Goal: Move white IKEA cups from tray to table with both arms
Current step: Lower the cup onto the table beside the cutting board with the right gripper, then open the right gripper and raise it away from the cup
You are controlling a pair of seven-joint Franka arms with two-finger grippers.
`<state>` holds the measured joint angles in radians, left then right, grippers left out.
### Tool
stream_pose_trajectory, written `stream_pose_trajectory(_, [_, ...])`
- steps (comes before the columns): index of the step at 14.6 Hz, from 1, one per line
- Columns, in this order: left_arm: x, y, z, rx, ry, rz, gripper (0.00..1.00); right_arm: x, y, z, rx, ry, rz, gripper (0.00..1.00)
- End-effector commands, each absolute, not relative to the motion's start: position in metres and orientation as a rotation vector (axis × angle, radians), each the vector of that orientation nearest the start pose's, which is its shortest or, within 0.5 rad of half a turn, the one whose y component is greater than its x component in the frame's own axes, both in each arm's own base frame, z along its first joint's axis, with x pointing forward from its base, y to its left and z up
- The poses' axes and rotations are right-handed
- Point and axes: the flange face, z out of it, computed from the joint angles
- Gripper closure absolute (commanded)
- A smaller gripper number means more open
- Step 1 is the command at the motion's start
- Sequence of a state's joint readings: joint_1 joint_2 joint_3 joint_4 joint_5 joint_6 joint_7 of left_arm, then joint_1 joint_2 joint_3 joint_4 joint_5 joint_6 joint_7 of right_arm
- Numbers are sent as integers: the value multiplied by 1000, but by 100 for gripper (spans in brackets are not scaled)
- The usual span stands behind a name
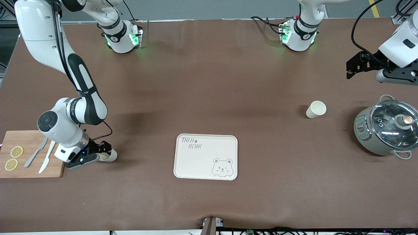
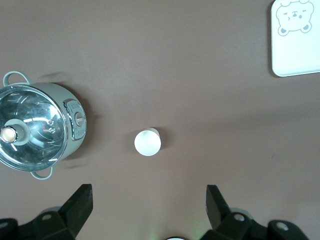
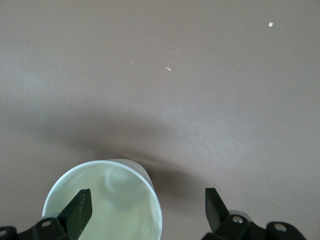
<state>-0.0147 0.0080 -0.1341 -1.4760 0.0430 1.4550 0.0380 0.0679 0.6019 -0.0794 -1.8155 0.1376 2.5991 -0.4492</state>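
One white cup (image 1: 316,109) stands on the brown table toward the left arm's end, beside the pot; it also shows in the left wrist view (image 2: 147,142). My left gripper (image 1: 352,67) is open and empty, up in the air over the table by the pot; in its wrist view (image 2: 149,200) the cup lies ahead of the jaws. The second white cup (image 1: 110,156) stands beside the cutting board. My right gripper (image 1: 105,152) is low at it and open (image 3: 147,207): one finger (image 3: 80,210) is over the cup's mouth (image 3: 107,200), the other outside its wall.
A cream bear tray (image 1: 205,156) lies mid-table, nearer the front camera than the cups. A grey-green pot with glass lid (image 1: 387,130) stands at the left arm's end. A wooden cutting board (image 1: 31,153) with lemon slices and cutlery lies at the right arm's end.
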Motion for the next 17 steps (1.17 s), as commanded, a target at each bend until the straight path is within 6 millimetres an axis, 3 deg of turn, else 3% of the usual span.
stream_pose_trajectory(1, [542, -75, 658, -3105, 261, 21, 0, 677, -13, 252, -3065, -536, -248, 0])
stream_pose_trajectory(9, [542, -75, 658, -3100, 272, 21, 0, 705, -34, 385, -3023, -477, -45, 0])
stream_pose_trajectory(17, [542, -72, 657, -3102, 267, 29, 0, 689, -49, 512, -3079, -236, 54, 0])
